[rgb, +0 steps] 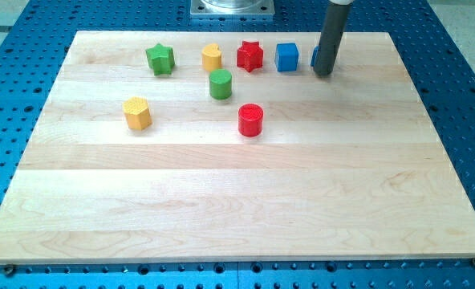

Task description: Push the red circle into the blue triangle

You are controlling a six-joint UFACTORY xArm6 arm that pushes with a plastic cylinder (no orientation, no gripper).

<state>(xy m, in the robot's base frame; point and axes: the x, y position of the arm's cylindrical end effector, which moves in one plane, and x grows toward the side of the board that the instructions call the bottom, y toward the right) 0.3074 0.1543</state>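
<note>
The red circle is a short cylinder a little above the board's middle. A blue block, mostly hidden behind my rod, stands at the view's top right; only its left edge shows, so I cannot make out its shape. My tip rests on the board right in front of that blue block, well to the upper right of the red circle and apart from it.
Along the view's top stand a green star, a yellow block, a red star and a blue cube. A green cylinder stands just above-left of the red circle. A yellow hexagon is at the left.
</note>
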